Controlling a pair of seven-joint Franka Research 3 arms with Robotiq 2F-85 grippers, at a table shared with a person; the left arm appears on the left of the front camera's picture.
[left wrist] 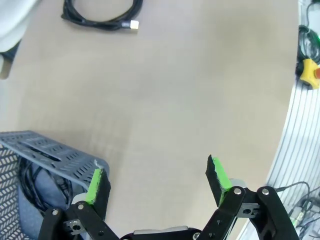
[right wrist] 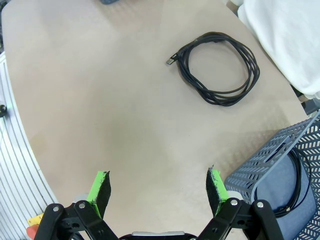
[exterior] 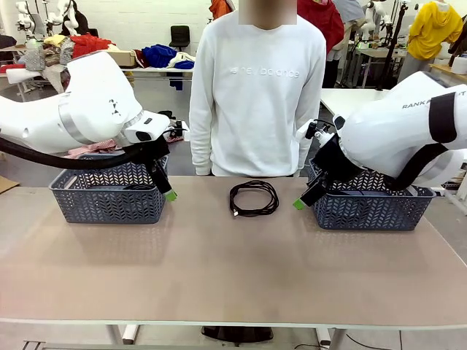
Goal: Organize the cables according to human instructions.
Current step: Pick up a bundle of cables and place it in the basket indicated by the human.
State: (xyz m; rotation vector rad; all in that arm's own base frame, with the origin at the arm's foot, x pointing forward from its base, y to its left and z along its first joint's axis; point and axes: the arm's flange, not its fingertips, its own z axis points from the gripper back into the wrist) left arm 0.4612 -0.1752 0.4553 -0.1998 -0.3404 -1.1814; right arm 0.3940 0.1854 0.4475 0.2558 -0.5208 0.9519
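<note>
White sweatshirt [exterior: 257, 87] on the person reads "new balance" faintly across the chest; right arm [exterior: 408, 127] casing shows partial black lettering "RANKA R".

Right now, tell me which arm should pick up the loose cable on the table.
The right arm. The coiled cable lies mid-table between both baskets. The right gripper and the left gripper both hang open and empty; the right looks clearly nearer.
</note>
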